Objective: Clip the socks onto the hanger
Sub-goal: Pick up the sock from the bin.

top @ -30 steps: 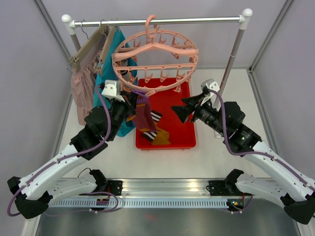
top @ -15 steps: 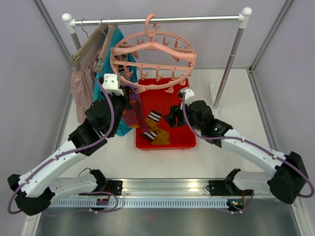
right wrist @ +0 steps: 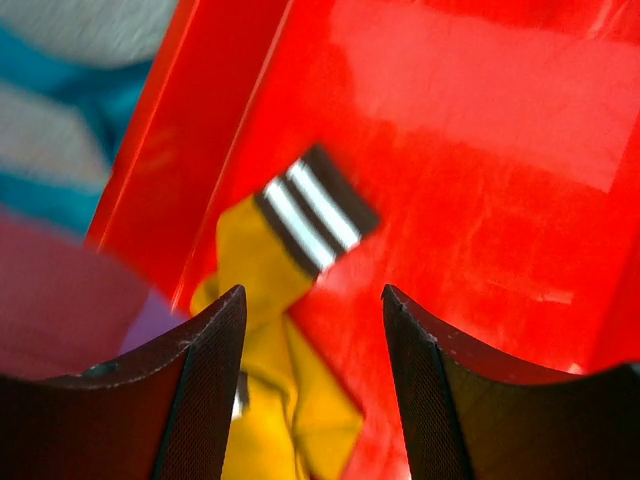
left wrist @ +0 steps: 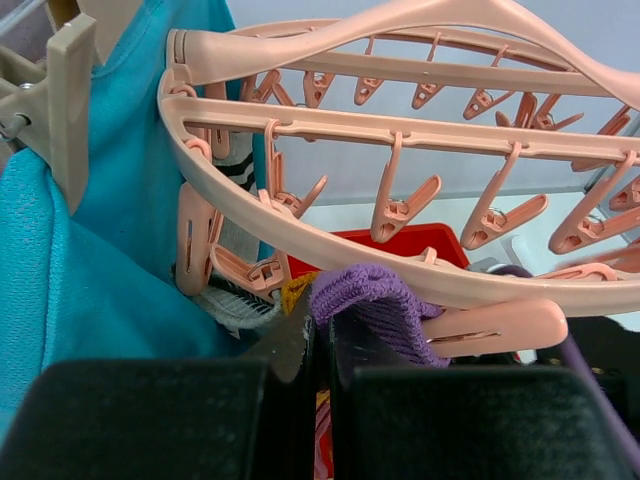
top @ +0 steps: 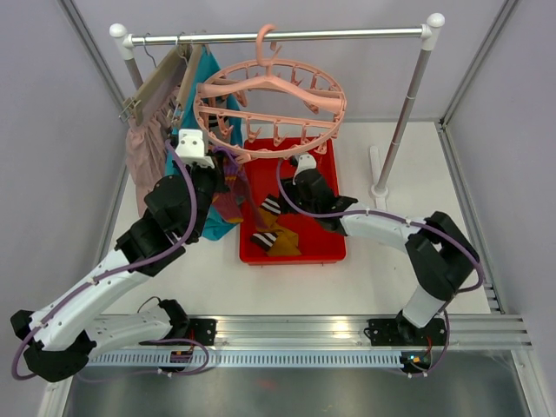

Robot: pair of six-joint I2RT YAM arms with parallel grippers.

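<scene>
1. The left end effector [left wrist: 322, 345] is pressed together, pinching the ribbed cuff of a purple sock [left wrist: 375, 300]. It holds the cuff up against the hanger's rim at about 7 o'clock in the top view, touching a clip.
2. The hanger [left wrist: 450, 132] is a salmon-pink ring with dangling clips, hooked on the rail [top: 347, 36] at 12 o'clock.
3. The red tray [top: 321, 234] sits on the surface. Two mustard socks with black-and-white striped cuffs lie crumpled toward its 8 o'clock corner.
4. The right end effector [right wrist: 312, 295] hovers over them with its fingers spread and nothing between them.
</scene>
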